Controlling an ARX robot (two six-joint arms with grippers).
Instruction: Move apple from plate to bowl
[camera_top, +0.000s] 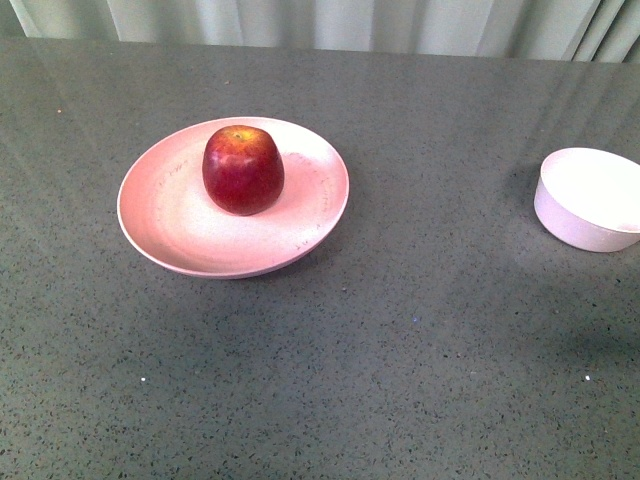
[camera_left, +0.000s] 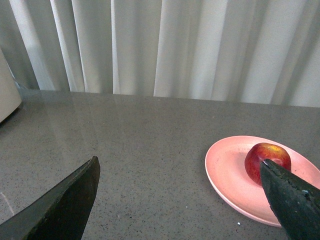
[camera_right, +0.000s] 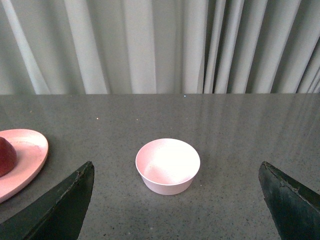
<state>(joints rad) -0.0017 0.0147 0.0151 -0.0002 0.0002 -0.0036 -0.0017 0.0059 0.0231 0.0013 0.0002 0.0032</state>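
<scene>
The apple (camera_top: 243, 168) lies on the plate (camera_top: 170, 215), ahead of the left tool (camera_left: 180, 161). The bowl (camera_top: 590, 198) stands before the right tool (camera_right: 176, 164).

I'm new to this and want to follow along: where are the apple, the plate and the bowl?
apple (camera_top: 243, 170): front view, its red side.
plate (camera_top: 170, 215): front view, bare floor left of the apple.
bowl (camera_top: 572, 232): front view, outer wall.

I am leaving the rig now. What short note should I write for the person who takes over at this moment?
Left gripper: open, empty.
Right gripper: open, empty.
The apple sits on the plate, stem dimple up; the bowl stands empty to the plate's right, apart from it.
Done: nothing yet.
To do: grasp the apple, carry it over, set it in the bowl.
</scene>
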